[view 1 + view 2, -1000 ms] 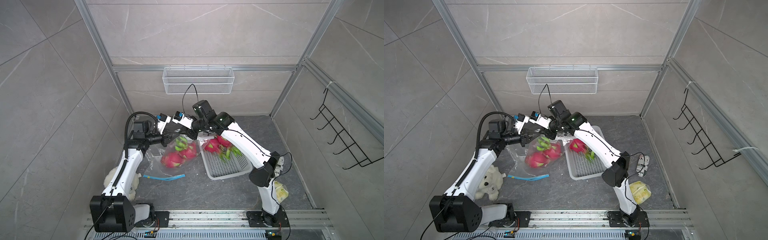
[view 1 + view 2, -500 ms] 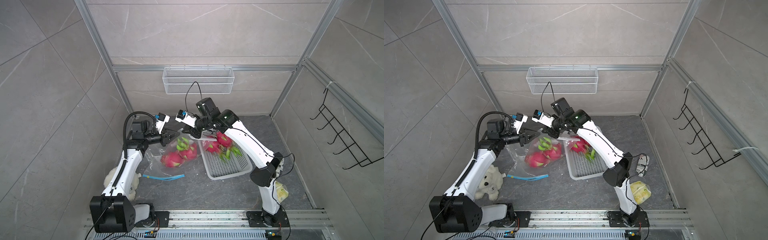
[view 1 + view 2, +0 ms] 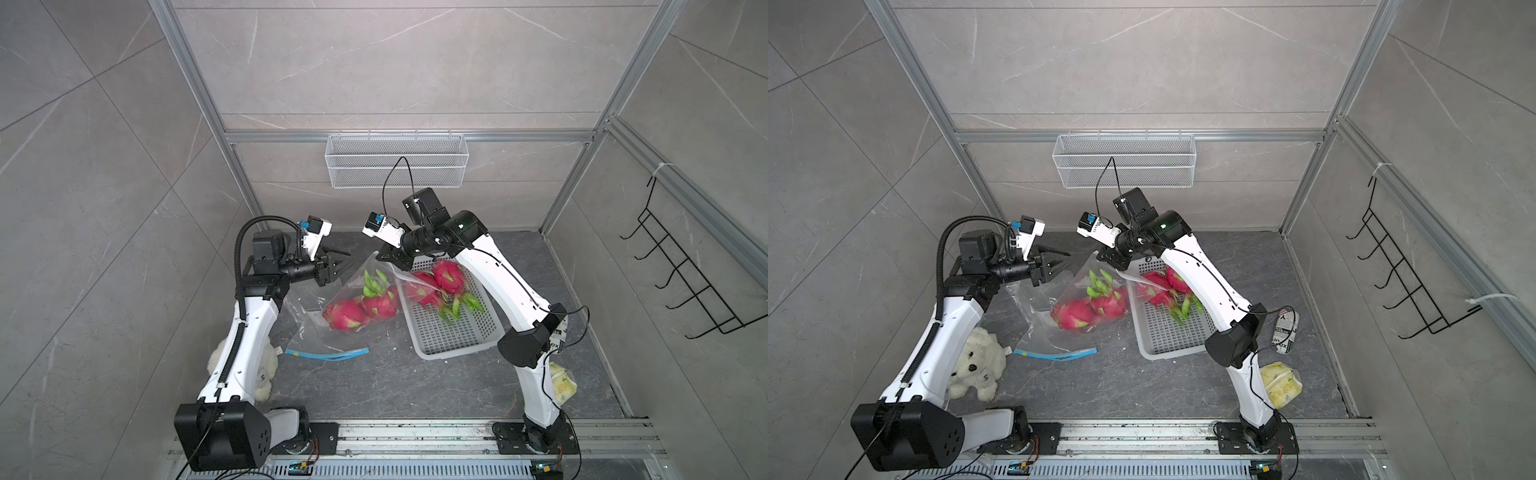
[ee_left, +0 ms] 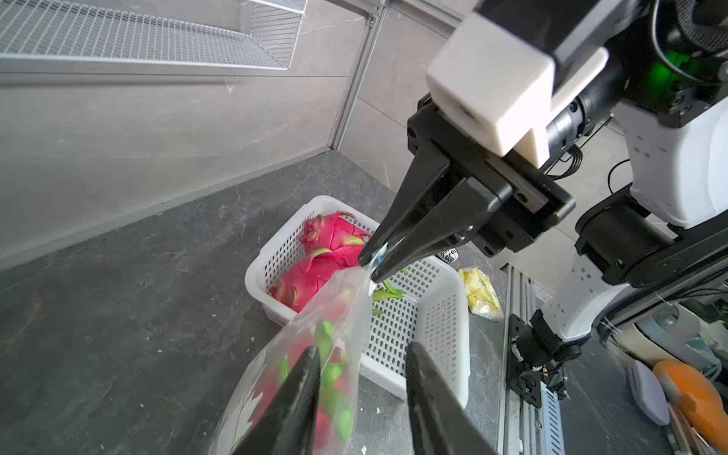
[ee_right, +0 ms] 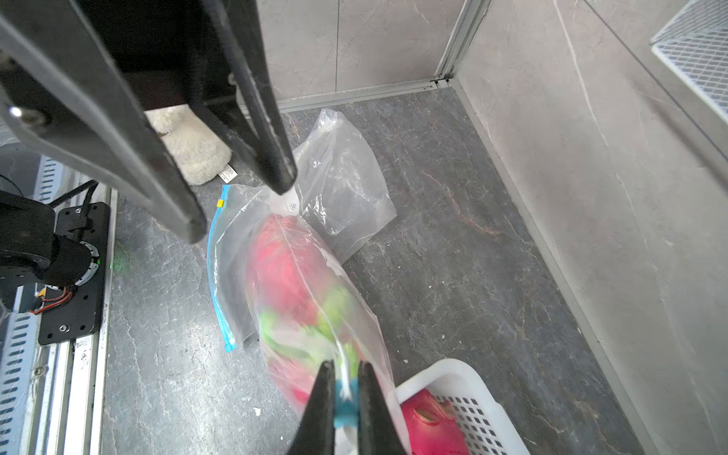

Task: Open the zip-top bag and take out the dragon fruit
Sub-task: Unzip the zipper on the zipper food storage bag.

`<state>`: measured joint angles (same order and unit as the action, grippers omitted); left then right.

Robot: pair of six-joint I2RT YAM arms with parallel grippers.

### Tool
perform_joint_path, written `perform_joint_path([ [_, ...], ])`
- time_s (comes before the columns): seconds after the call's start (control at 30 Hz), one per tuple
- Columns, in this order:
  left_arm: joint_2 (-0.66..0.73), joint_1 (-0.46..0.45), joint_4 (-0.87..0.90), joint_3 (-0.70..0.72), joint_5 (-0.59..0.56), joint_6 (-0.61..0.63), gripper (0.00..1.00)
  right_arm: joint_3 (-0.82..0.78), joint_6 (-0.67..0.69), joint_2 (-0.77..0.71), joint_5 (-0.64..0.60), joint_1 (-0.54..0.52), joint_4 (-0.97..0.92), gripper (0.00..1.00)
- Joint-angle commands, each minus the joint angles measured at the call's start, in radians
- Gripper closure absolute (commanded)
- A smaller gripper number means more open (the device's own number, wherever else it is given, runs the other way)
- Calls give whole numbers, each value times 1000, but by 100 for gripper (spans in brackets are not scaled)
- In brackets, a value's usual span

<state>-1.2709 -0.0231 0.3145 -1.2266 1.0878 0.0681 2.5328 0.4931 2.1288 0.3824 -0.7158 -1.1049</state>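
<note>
A zip-top bag [image 3: 312, 332] is pictured on the tabletop [image 3: 374, 386]. Its blue-trimmed edge is pinched tight in the right hand [image 4: 372, 263], a grip shown clearly only by the wrist views. The left hand [image 4: 362, 347] is spread open and empty. Two dragon fruit [image 3: 361, 309] are seen inside, one's green tips turned toward the back wall. A second pair [image 3: 440, 280] is seen in the basket [image 3: 453, 338], tips turned frontward.

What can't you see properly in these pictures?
Dragon fruit in the zip-top bag: blurred behind crinkly plastic, right wrist view.
Teddy bear: mostly behind the left arm in a top view.
Other dragon fruit in the basket: partly under the right arm in a top view.
</note>
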Motion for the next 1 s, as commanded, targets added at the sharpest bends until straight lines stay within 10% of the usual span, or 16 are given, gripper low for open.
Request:
perform_joint_path([
  [0.0,-30,-37,0,-61,40,6,57,29,-9,17,24,-3,-26,91],
  [0.8,-199,-124,133,-162,13,99,64,19,1,16,61,-3,-40,92],
  [0.97,-208,-133,128,-173,33,87,85,14,3,17,59,-3,-39,92],
])
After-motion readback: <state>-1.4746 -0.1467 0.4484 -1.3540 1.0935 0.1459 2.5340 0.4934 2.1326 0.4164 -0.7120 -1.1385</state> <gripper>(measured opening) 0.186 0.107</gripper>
